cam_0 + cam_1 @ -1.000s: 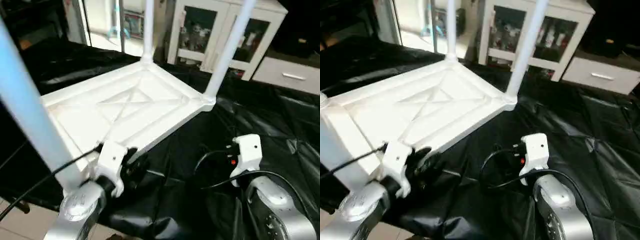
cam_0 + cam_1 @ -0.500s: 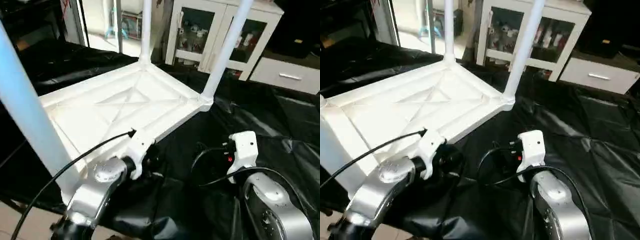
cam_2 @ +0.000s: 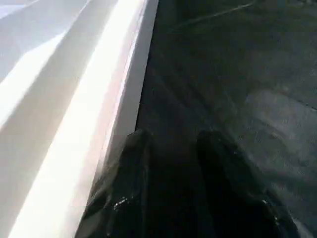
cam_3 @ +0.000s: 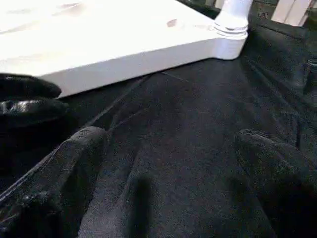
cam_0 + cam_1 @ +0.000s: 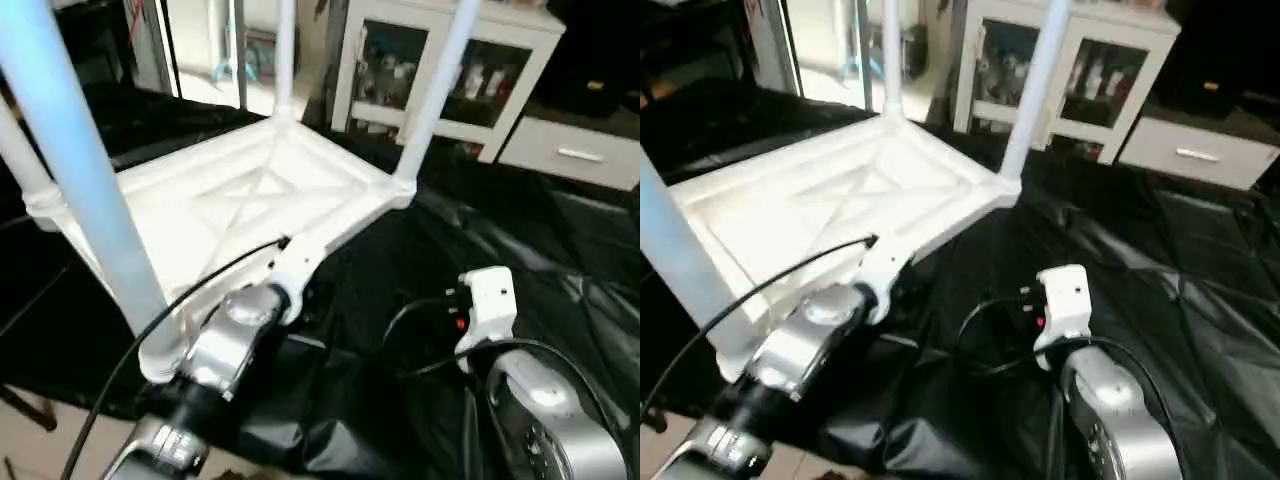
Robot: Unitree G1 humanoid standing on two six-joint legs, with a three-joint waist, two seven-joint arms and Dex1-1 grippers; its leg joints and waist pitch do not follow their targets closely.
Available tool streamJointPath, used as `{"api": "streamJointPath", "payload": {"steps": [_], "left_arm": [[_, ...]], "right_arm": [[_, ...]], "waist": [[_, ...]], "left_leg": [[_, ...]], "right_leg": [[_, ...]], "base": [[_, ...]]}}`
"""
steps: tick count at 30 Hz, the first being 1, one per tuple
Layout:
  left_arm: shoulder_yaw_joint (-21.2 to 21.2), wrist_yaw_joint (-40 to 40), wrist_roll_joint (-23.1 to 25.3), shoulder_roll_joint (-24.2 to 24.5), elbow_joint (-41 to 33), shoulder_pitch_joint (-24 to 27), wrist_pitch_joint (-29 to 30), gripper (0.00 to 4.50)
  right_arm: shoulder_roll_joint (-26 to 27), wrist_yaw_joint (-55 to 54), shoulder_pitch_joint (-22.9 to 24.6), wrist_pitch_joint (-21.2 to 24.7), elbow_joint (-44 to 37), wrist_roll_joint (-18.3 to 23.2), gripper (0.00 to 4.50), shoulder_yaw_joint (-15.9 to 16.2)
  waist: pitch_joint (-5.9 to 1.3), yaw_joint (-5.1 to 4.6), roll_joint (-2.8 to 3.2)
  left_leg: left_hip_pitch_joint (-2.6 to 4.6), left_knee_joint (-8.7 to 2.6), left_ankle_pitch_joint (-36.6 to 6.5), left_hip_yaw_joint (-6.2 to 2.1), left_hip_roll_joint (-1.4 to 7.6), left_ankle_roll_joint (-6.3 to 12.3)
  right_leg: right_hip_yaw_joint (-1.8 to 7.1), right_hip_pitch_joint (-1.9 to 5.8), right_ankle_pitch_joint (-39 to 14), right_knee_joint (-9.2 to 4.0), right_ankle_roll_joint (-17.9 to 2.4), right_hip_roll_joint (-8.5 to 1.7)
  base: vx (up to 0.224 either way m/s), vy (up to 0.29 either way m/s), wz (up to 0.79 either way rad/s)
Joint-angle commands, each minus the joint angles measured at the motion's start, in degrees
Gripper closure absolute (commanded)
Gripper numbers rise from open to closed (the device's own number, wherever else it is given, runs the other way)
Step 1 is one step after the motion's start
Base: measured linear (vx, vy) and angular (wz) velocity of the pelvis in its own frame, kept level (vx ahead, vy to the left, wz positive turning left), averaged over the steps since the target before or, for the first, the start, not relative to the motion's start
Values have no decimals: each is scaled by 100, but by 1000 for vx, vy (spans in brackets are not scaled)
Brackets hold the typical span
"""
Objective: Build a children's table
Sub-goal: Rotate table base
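White moulded plastic makes up the whole children's table (image 5: pixel 250 205), which lies upside down on the black sheet (image 5: pixel 520 230) covering the surface, its ribbed, X-braced underside facing up and its tapered tube legs standing upward from the corner sockets. Three legs are plain: the near leg (image 5: pixel 85 180) at the robot's left and two far legs (image 5: pixel 440 80) toward the glass-door cabinet (image 5: pixel 470 60); a fourth seems to show at the left edge. By its thin walls and hollow tubes I judge the piece light but bulky, stiff across the ribbed top, smooth and rather slippery, and apt to slide on the glossy sheet if pushed. The legs would act as long levers, so a pull high on one could tip the table or strain its socket. The straight side rim (image 3: pixel 124 99) looks the better place to take hold, being narrow enough to pinch. The left gripper (image 3: pixel 171 144) sits just beside that rim, its fingers partly apart with nothing between them. The right gripper (image 4: pixel 168 163) hovers over the sheet near the same edge, spread wide and empty.
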Motion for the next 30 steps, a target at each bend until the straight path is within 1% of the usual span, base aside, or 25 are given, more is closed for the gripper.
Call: {"api": "streamJointPath", "payload": {"steps": [1,2,5,6,7,8,9,10,12,14,15,16,17,18,19,21,22,23,24,25,26,27,28,29,30], "left_arm": [[68,184,71,-45,221,-271,-218,275],[128,368,147,-71,649,-521,-441,275],[180,521,255,-48,1232,-814,-726,275],[199,588,290,-26,1478,-923,-836,275],[221,645,314,2,1685,-1010,-914,275],[256,763,360,59,2003,-1135,-1057,275],[265,808,376,80,2102,-1174,-1113,275],[269,837,387,91,2165,-1200,-1153,275],[327,890,360,120,2265,-1244,-1301,275],[451,923,262,107,2242,-1290,-1673,275],[576,764,55,5,1965,-1235,-1731,275],[712,485,-238,-146,1569,-1136,-1860,275],[797,104,-641,-349,841,-895,-1697,275],[804,16,-738,-396,686,-840,-1653,275],[769,-114,-865,-454,390,-718,-1632,275],[643,-374,-1175,-524,-372,-379,-1393,275],[533,-505,-1313,-518,-801,-164,-1318,275],[302,-753,-1585,-394,-1621,295,-1074,275],[288,-758,-1589,-379,-1661,323,-1069,275],[198,-786,-1615,-285,-1917,499,-1032,275],[120,-823,-1667,-161,-2197,709,-975,275],[77,-859,-1725,-47,-2452,915,-920,275],[53,-859,-1748,103,-2754,1177,-885,275],[104,-916,-1776,269,-3205,1540,-778,275],[127,-920,-1787,313,-3331,1642,-736,275]], "right_arm": [[-26,-33,-22,92,-102,-38,0,-117],[-21,-43,-20,96,-105,-41,0,-137],[-11,-58,-29,92,-92,-45,0,-147],[-7,-64,-29,96,-92,-48,0,-146],[-3,-70,-32,98,-91,-51,0,-143],[1,-77,-30,102,-100,-51,0,-136],[1,-79,-32,102,-99,-50,0,-132],[1,-80,-33,101,-98,-49,0,-130],[-3,-83,-35,103,-103,-46,0,-125],[-1,-84,-31,108,-121,-40,0,-127],[-1,-82,-26,109,-126,-33,0,-136],[3,-83,-17,108,-133,-30,0,-137],[8,-80,8,106,-157,-27,0,-128],[9,-79,15,106,-165,-27,0,-125],[9,-76,19,107,-169,-24,0,-124],[9,-69,20,108,-176,-15,0,-125],[10,-66,21,110,-179,-9,0,-127],[12,-61,19,104,-179,0,0,-129],[12,-60,19,103,-178,0,0,-128],[13,-59,19,99,-173,-2,0,-123],[10,-52,23,89,-178,-5,0,-113],[7,-42,21,80,-182,2,0,-108],[9,-38,21,76,-188,13,0,-110],[4,-27,17,69,-190,22,0,-115],[3,-22,16,64,-188,25,0,-117]], "waist": [[-277,8,45],[-280,9,43],[-294,17,35],[-301,7,29],[-307,4,30],[-319,8,28],[-325,5,22],[-331,1,24],[-343,12,38],[-359,24,50],[-368,31,55],[-367,52,48],[-362,74,47],[-360,91,43],[-342,119,45],[-313,171,48],[-290,172,48],[-279,161,47],[-281,171,54],[-270,137,50],[-258,113,66],[-249,104,63],[-246,101,81],[-224,64,67],[-224,64,67]], "left_leg": [[159,-536,-2321,-313,386,-332],[149,-540,-2260,-312,391,-308],[131,-535,-2125,-305,384,-258],[98,-543,-2022,-315,388,-236],[86,-537,-1930,-310,380,-199],[96,-527,-1855,-306,380,-168],[97,-522,-1805,-301,385,-154],[75,-521,-1665,-301,389,-110],[87,-508,-1469,-290,401,-46],[108,-484,-1244,-266,406,55],[119,-478,-1173,-262,413,76],[122,-468,-1031,-247,424,119],[125,-466,-954,-231,441,147],[138,-471,-923,-233,468,138],[155,-465,-968,-196,461,147],[154,-483,-1181,-185,463,108],[153,-511,-1449,-187,463,25],[152,-529,-1699,-202,462,-88],[156,-543,-1788,-227,486,-144],[150,-554,-1963,-227,467,-228],[152,-559,-2128,-231,446,-290],[155,-564,-2196,-237,440,-317],[160,-569,-2282,-254,439,-375],[143,-589,-2394,-268,447,-400],[143,-589,-2394,-268,447,-400]], "right_leg": [[252,104,-2549,-538,-417,-442],[252,108,-2422,-525,-452,-439],[255,126,-2197,-506,-509,-444],[252,164,-2099,-480,-537,-458],[248,169,-2032,-481,-544,-453],[252,167,-1895,-467,-581,-455],[255,172,-1797,-450,-618,-458],[255,197,-1574,-417,-702,-458],[252,200,-1205,-374,-852,-455],[253,204,-727,-322,-1073,-442],[252,202,-596,-303,-1123,-438],[252,210,-386,-275,-1267,-456],[250,210,-245,-258,-1393,-459],[251,227,-187,-239,-1471,-486],[249,186,-215,-256,-1528,-459],[260,190,-555,-276,-1455,-468],[262,176,-947,-322,-1330,-460],[266,174,-1326,-350,-1182,-464],[267,185,-1449,-355,-1127,-488],[268,159,-1720,-380,-952,-455],[271,133,-1979,-418,-785,-435],[271,121,-2100,-434,-716,-426],[268,115,-2243,-443,-619,-431],[267,118,-2391,-461,-556,-432],[267,118,-2391,-461,-556,-432]], "base": [[0,0,0],[0,0,0],[0,0,0],[0,0,0],[0,0,0],[0,0,0],[0,0,0],[0,0,0],[0,0,0],[0,0,0],[0,0,0],[0,0,0],[0,0,0],[0,0,0],[0,0,0],[0,0,0],[0,0,0],[0,0,0],[0,0,0],[0,0,0],[0,0,0],[0,0,0],[0,0,0],[0,0,0],[0,0,0]]}}
